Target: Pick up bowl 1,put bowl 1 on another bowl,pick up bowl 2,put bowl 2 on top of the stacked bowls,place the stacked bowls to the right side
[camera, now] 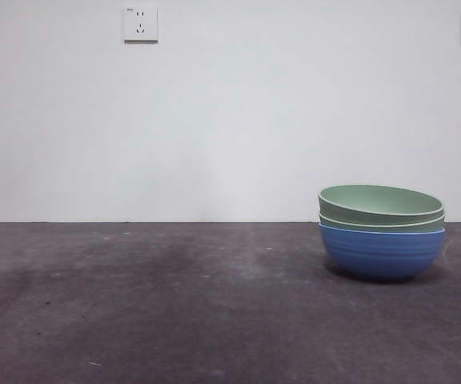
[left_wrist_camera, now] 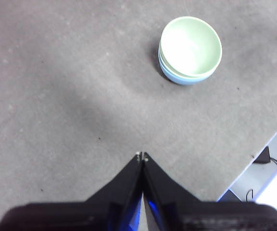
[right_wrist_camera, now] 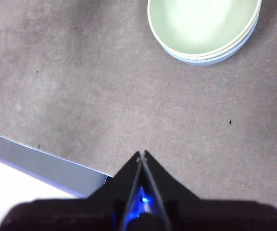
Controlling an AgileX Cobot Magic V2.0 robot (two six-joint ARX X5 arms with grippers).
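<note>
As far as these views show, the job looks finished or all but finished: the stacked bowls (camera: 382, 232) stand as one pile on the grey table (camera: 174, 320), toward its right edge in the front view and nearer the back wall than the front edge. At the bottom is the blue bowl (camera: 382, 252), ridged and resting flat on the table; two pale green bowls are nested in it, the upper green bowl (camera: 380, 203) sitting a little tilted, its rim higher on one side, with the lower green bowl (camera: 374, 223) showing only as a thin band between it and the blue one. Both stacking steps therefore appear done, and the pile already sits on the right side.

Neither arm is at work. The left gripper (left_wrist_camera: 142, 155) hangs above bare table with its jaws pressed together and nothing between them, well apart from the pile. The right gripper (right_wrist_camera: 142, 153) is likewise closed and empty, nearer the bowls but clear of them, close to a table edge.

My judgement is that nothing is left beyond perhaps settling the top bowl level
</note>
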